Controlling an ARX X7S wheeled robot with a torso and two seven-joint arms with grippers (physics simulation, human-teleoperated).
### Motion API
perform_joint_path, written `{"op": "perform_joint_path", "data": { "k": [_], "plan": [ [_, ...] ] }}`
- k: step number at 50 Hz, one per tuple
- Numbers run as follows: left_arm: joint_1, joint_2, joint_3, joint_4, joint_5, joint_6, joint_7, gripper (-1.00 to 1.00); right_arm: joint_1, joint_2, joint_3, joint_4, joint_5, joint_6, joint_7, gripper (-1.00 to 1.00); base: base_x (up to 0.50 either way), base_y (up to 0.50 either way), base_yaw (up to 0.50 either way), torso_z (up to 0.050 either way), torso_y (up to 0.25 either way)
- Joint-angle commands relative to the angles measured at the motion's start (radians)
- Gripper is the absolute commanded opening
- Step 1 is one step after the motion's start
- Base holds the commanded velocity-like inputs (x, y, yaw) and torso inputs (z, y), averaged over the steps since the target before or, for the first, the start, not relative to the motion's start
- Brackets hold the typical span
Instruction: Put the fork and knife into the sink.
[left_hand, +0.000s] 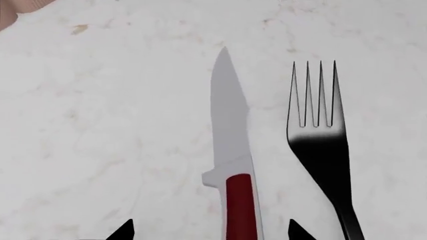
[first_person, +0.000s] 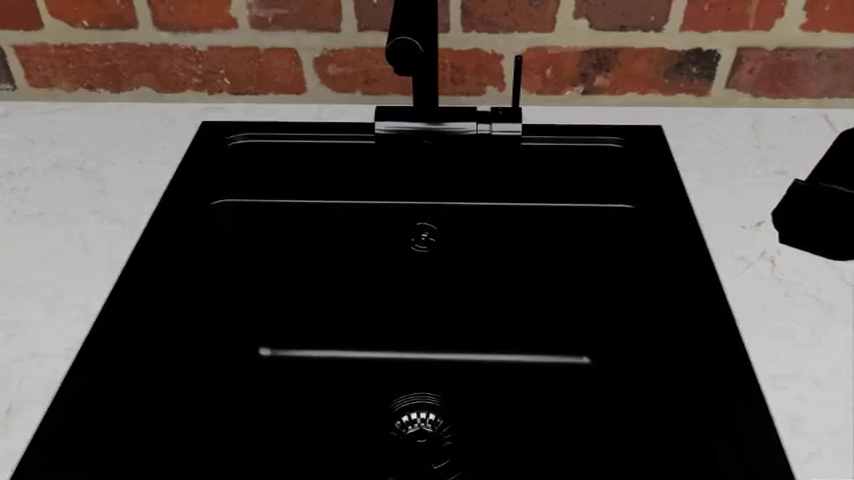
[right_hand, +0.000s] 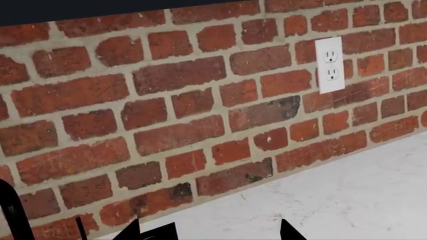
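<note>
Left wrist view: the left end effector (left_hand: 210, 231), fingertips spread, straddles the knife (left_hand: 230, 150)'s red handle; the fork (left_hand: 320, 145) lies parallel just beside, on the worktop (left_hand: 100, 125).

Head view: the sink (first_person: 174, 300) holds neither.

Right wrist view: the right end effector (right_hand: 210, 231), open, faces brick.

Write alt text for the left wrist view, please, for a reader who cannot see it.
A knife with a pale blade and red handle lies beside a fork, parallel and apart, on a white marbled counter. Two dark fingertips of the left gripper show, spread either side of the knife handle.
</note>
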Motion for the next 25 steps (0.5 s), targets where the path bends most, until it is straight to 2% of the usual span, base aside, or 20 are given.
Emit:
{"op": "perform_joint_path", "data": {
  "k": [1, 8, 9, 19, 25],
  "plan": [
    [0.058, 0.017, 0.004, -0.033, 0.010, 0.025, 0.040, 1.00, -0.003, 0.000, -0.008, 0.004, -0.008, -0.010, -0.007, 1.00, 0.01, 0.00, 0.00, 0.000, 0.000],
    [0.085, 0.019, -0.007, -0.035, 0.018, 0.042, 0.022, 1.00, -0.006, -0.001, -0.004, 0.001, -0.002, -0.012, -0.002, 1.00, 0.00, 0.00, 0.00, -0.002, 0.000],
    [0.083, 0.019, -0.008, -0.036, 0.018, 0.042, 0.009, -1.00, -0.008, -0.002, -0.003, 0.000, -0.002, -0.014, -0.001, 1.00, 0.00, 0.00, 0.00, 0.000, 0.000],
    [0.083, -0.001, 0.016, 0.015, 0.083, 0.067, 0.002, -1.00, -0.016, 0.001, 0.005, -0.003, 0.006, -0.015, 0.005, 1.00, 0.00, 0.00, 0.00, -0.001, 0.000],
    [0.067, -0.017, -0.013, 0.071, 0.106, 0.098, -0.052, -1.00, -0.017, 0.001, 0.003, -0.003, 0.007, -0.018, 0.005, 1.00, 0.00, 0.00, 0.00, 0.000, 0.000]
  ]
}}
